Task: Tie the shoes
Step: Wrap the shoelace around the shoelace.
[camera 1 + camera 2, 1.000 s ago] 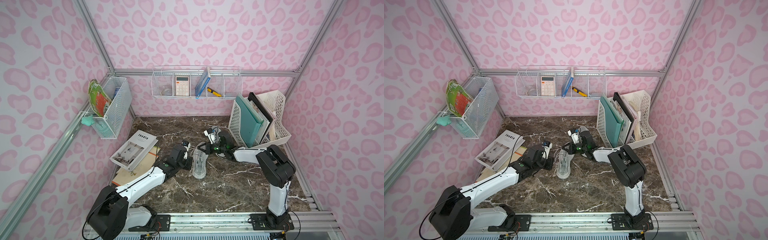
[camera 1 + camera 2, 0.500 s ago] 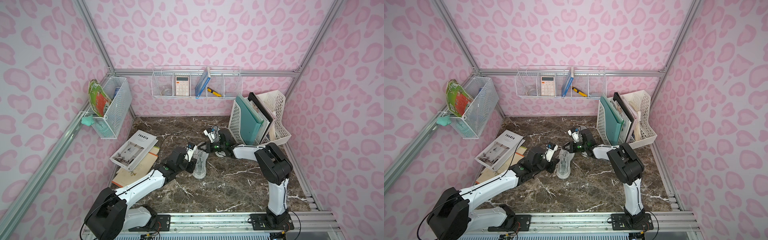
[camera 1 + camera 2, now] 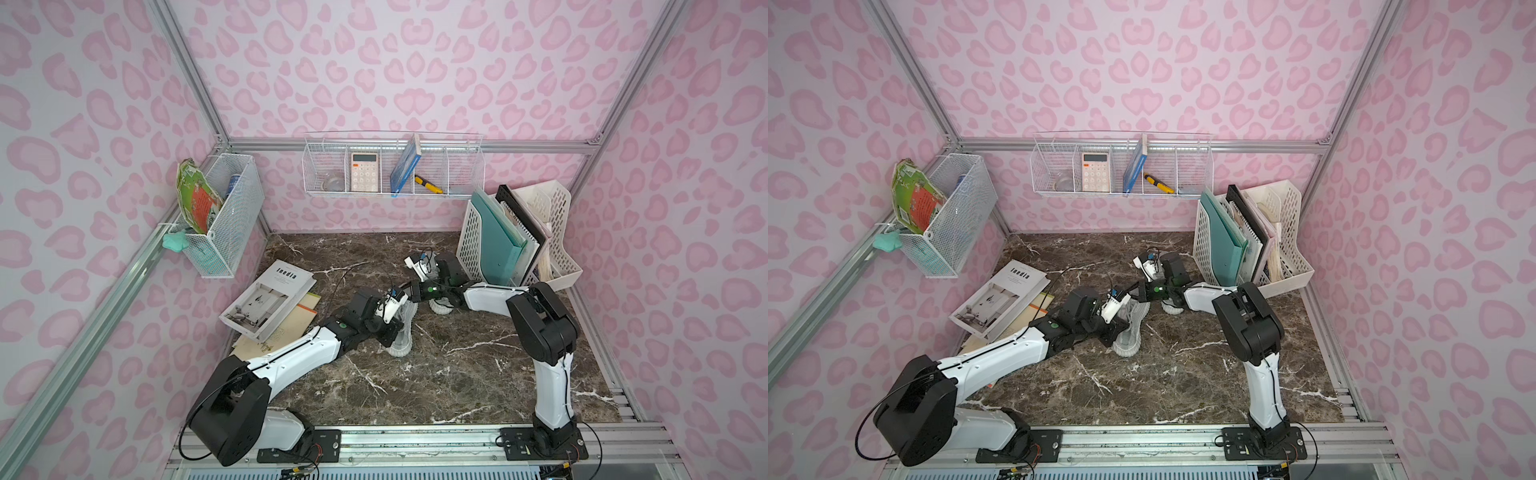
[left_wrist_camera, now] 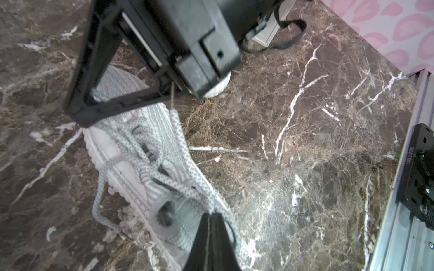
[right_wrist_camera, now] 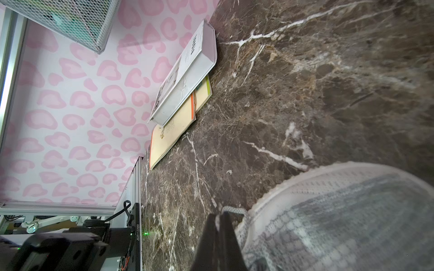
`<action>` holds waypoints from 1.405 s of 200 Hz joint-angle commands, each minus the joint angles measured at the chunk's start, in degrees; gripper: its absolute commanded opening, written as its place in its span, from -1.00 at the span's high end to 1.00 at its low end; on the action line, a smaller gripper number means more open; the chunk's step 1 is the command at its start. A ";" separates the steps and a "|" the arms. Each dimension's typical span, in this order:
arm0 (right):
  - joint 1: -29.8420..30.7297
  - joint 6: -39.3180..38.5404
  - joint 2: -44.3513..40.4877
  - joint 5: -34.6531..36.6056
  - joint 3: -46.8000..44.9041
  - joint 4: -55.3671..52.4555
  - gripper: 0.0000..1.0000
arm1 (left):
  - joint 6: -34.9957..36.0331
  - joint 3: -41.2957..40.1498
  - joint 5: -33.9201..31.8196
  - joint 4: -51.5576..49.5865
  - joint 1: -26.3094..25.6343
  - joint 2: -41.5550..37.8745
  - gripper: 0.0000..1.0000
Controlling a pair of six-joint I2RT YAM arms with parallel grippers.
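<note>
One grey knit shoe (image 3: 402,341) (image 3: 1128,334) lies mid-table, its toe pointing away from the arm bases. In the left wrist view its loose grey-white laces (image 4: 141,150) cross the tongue. My left gripper (image 4: 212,214) (image 3: 388,331) is at the shoe's heel opening, shut on a lace strand. My right gripper (image 5: 219,214) (image 3: 403,291) is low beside the shoe's toe (image 5: 340,211), shut on a lace end. The second shoe (image 3: 439,306) (image 4: 217,88) sits farther back and is mostly hidden under my right wrist.
A white book on a tan notebook (image 3: 270,305) lies at the left. At the back right stands a white file rack (image 3: 519,241) with folders. Wire baskets hang on the left wall (image 3: 224,224) and the back wall (image 3: 395,170).
My left gripper has moved right and toward the near side, from beside the shoe's middle to its heel, with the lace in it. The right gripper has shifted only slightly.
</note>
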 commanded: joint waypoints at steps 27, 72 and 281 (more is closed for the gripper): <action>-0.59 -2.43 1.51 -3.15 2.85 -2.22 1.00 | 2.79 1.05 -0.59 -3.64 -0.02 0.29 1.00; -0.06 -2.77 1.08 -3.16 2.89 -2.33 1.00 | 3.56 5.00 -0.36 -5.33 -0.26 3.88 1.00; 0.92 -2.93 -2.69 -1.56 -0.53 -0.06 1.00 | -3.59 1.15 -1.72 -0.41 7.86 1.21 0.13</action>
